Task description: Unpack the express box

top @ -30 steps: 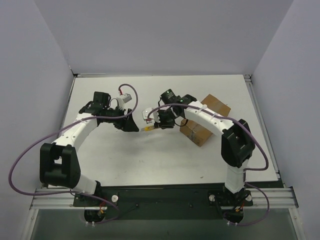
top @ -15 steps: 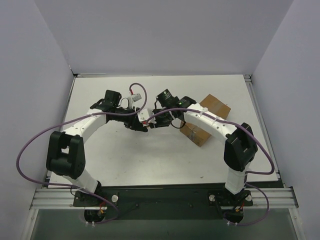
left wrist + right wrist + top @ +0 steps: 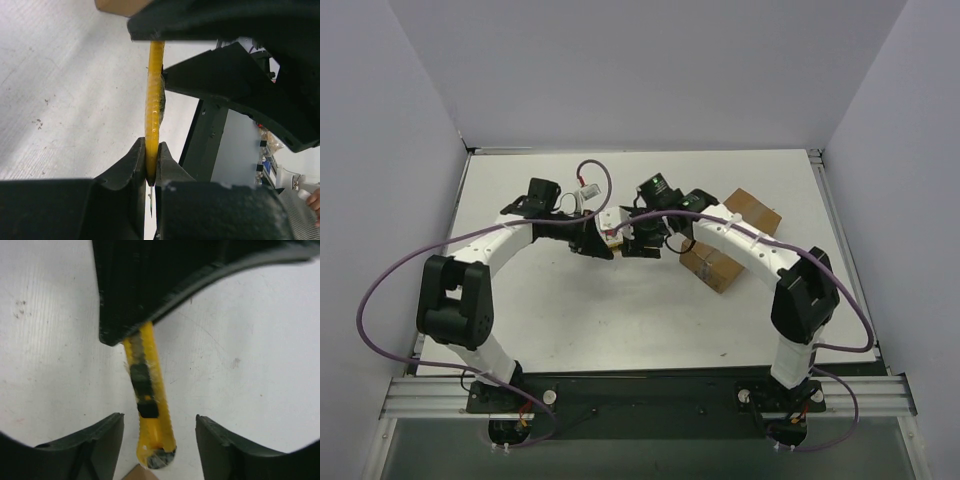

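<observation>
White table (image 3: 650, 320) carries everything inside the grey-walled cell. The two arms bend inward over it until their wrists meet just behind its middle. The left arm (image 3: 485, 250) curves in from the left and the right arm (image 3: 760, 250) from the right. The box (image 3: 752, 210) is brown cardboard and lies on the table's right half, turned at an angle. The right arm crosses over its middle, so only its far and near ends show in the top view, and neither set of fingers touches it. The left fingers (image 3: 131, 167) are pinched tight on the blade end of a yellow knife (image 3: 153, 95), holding it on edge, and a thin blade (image 3: 151, 202) pokes out between them. The right fingers (image 3: 107, 437) stand wide apart on either side of the knife's butt end, with a clear gap on each side and no contact.
</observation>
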Robot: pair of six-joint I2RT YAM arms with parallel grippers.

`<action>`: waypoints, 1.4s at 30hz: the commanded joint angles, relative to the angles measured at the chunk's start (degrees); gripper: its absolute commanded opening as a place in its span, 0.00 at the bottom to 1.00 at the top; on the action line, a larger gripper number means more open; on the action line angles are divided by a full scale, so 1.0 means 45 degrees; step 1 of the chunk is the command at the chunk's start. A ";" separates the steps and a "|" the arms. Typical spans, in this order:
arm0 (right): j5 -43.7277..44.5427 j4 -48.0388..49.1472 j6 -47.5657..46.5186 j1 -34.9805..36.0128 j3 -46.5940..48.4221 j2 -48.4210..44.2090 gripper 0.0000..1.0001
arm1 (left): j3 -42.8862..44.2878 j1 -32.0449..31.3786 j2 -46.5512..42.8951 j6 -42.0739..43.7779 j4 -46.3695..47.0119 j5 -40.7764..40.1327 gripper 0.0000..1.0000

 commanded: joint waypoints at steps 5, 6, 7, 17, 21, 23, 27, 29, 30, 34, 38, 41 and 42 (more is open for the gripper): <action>-0.5997 -0.1648 0.9382 -0.4211 0.4009 -0.0090 0.77 | 0.0641 0.0499 -0.1768 0.2733 -0.0025 0.1943 0.00; -0.6761 -0.1905 0.9720 -0.5008 0.4263 0.0088 0.77 | 0.0680 0.0499 -0.1808 0.3006 -0.0084 0.2099 0.00; -0.8548 -0.2062 0.9878 -0.5287 0.4440 0.0225 0.76 | 0.0681 0.0518 -0.1886 0.3763 -0.0336 0.2449 0.00; -1.0402 -0.2103 0.8103 -0.5096 0.2606 -0.0321 0.68 | 0.0602 0.0480 -0.2082 0.3029 0.1848 0.2863 0.00; -1.0596 -0.2122 0.8102 -0.4860 0.3033 0.0108 0.65 | 0.0603 0.0206 -0.2063 0.2971 0.2257 0.2629 0.00; -1.0597 -0.2142 0.8141 -0.4763 0.3268 0.0400 0.62 | 0.0505 0.0187 -0.2101 0.2581 0.2570 0.2531 0.00; -1.0519 -0.2161 0.8141 -0.4529 0.3523 0.0772 0.57 | 0.0290 0.0187 -0.2219 0.1858 0.3798 0.2336 0.00; -1.0538 -0.2161 0.8141 -0.4431 0.3523 0.0967 0.56 | 0.0212 0.0206 -0.2238 0.1409 0.4133 0.2355 0.00; -1.0538 -0.2161 0.8160 -0.4391 0.3543 0.1007 0.55 | 0.0212 0.0206 -0.2238 0.1311 0.4328 0.2374 0.00; -1.0363 -0.2142 0.8005 -0.4313 0.3640 0.1086 0.45 | 0.0251 0.0186 -0.2044 0.0687 0.4836 0.2510 0.00; -1.0129 -0.2122 0.7926 -0.4235 0.3855 0.0969 0.24 | 0.0387 0.0186 -0.1848 0.0626 0.4838 0.2433 0.00; -0.9992 -0.2142 0.7770 -0.4196 0.3895 0.0735 0.10 | 0.0387 0.0148 -0.1731 0.0626 0.4857 0.2375 0.00; -0.9953 -0.2142 0.7731 -0.4196 0.3875 0.0676 0.09 | 0.0368 0.0167 -0.1692 0.0607 0.4818 0.2355 0.00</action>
